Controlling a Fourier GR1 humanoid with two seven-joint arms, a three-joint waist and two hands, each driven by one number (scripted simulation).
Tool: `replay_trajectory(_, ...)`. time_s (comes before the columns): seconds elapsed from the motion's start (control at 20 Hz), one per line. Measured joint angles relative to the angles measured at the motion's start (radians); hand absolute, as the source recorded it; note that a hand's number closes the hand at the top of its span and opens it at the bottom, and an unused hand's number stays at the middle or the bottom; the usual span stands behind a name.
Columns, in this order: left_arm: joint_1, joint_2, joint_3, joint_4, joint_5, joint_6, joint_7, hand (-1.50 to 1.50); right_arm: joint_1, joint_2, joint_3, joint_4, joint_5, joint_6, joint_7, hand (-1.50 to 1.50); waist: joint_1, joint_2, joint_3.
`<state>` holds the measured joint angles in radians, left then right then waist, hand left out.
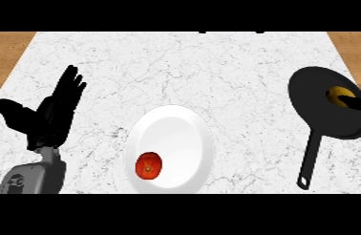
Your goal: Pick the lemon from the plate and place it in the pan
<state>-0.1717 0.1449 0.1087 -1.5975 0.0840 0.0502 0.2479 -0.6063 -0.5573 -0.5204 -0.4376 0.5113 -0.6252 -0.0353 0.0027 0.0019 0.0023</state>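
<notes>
A yellow lemon [340, 92] lies inside the black pan [317, 102] at the right of the counter, close to the view's right edge. A black shape crosses the lemon's lower side from that edge. It looks like part of my right hand [351, 102], dark against the dark pan, and no forearm shows. The white plate [176, 133] sits at the front centre with a red tomato [149, 165] on its lower left part. My left hand [51, 112] rests open at the left, fingers up, holding nothing.
The pan's long handle [310, 157] points toward the front edge. White marble counter [211, 67] stretches between plate and pan and across the back. Wooden floor shows at the far corners.
</notes>
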Motion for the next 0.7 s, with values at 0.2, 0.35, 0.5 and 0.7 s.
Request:
replay_trajectory(0.2, 0.040, 0.012, 0.015, -0.020, 0.011, -0.012, -0.006, 0.00, 0.086, 0.023, -0.108, -0.101, -0.154, 0.057, -0.123, -1.50, -0.018, -0.008, -0.001)
replay_trajectory(0.35, 0.045, 0.019, 0.029, -0.026, 0.016, -0.009, 0.000, 0.00, 0.181, 0.043, -0.169, -0.199, -0.261, 0.147, -0.206, -1.50, -0.033, -0.012, -0.002)
replay_trajectory(0.5, 0.050, 0.020, 0.030, -0.040, 0.016, -0.006, 0.014, 0.00, 0.282, 0.068, -0.207, -0.320, -0.351, 0.251, -0.245, -1.50, -0.043, -0.015, -0.004)
replay_trajectory(0.7, 0.048, 0.021, 0.036, -0.021, 0.016, -0.010, 0.000, 0.00, 0.448, 0.130, -0.236, -0.504, -0.453, 0.386, -0.273, -1.50, -0.046, -0.014, -0.005)
